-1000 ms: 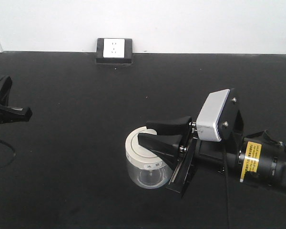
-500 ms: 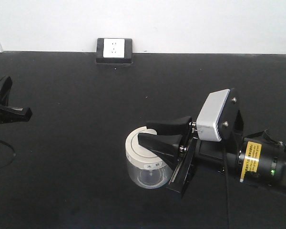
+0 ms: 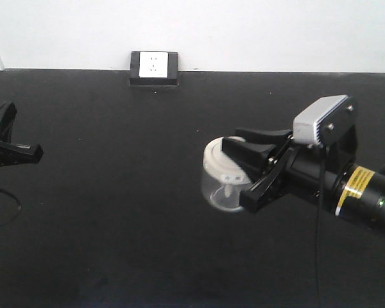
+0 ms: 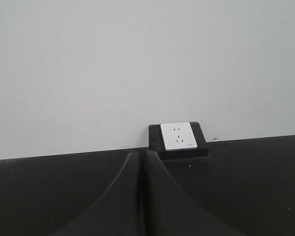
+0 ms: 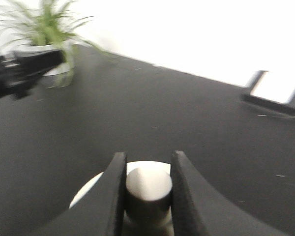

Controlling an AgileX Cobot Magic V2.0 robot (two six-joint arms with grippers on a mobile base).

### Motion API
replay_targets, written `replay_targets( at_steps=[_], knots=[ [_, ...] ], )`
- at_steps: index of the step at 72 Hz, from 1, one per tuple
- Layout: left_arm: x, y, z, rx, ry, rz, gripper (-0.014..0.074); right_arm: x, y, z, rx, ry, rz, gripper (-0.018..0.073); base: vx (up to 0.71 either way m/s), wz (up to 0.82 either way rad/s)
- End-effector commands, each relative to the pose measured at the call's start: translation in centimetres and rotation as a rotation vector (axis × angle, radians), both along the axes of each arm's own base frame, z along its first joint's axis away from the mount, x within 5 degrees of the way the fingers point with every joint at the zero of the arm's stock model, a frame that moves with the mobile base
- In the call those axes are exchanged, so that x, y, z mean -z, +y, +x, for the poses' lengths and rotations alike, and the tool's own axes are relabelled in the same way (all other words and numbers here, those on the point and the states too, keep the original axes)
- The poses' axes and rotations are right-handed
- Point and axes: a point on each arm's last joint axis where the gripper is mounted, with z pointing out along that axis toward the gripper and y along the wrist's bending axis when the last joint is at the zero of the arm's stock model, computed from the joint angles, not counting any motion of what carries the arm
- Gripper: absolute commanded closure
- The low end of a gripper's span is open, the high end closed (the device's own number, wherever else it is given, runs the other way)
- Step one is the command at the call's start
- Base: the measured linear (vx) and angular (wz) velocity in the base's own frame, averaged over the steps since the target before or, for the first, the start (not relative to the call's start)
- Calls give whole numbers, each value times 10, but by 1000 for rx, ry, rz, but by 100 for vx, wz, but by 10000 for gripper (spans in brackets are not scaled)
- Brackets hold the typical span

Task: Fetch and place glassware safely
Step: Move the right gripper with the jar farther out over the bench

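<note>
Jar (image 3: 221,189) pinched by its lid knob (image 5: 148,187) in the right gripper (image 5: 148,158), seems clear of the black table (image 3: 115,244), poking out toward the middle ahead of that arm, left gripper (image 4: 143,157) closed and idle, well apart.
</note>
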Motion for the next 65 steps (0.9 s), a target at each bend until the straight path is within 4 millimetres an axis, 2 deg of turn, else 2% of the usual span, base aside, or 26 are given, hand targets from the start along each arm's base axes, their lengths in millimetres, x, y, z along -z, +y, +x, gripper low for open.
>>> replay_targets(
  at_steps=[1,13,41,54,65],
  knots=[
    [-20,0,-2,0,-118,-21,603,-18,-8,9,10,-80,92,560,0,0],
    [-20,0,-2,0,-118,-21,603,-11,-14,34,3,-73,81,560,0,0],
    [-20,0,-2,0,-118,-21,603,-17,9,110,-78,-90,19,560,0,0],
    [-20,0,-2,0,-118,-21,603,-3,17,139,-94,-61,37,560,0,0],
    [-20,0,-2,0,-118,-21,603,21,22,155,-114,-17,41,560,0,0]
  ],
)
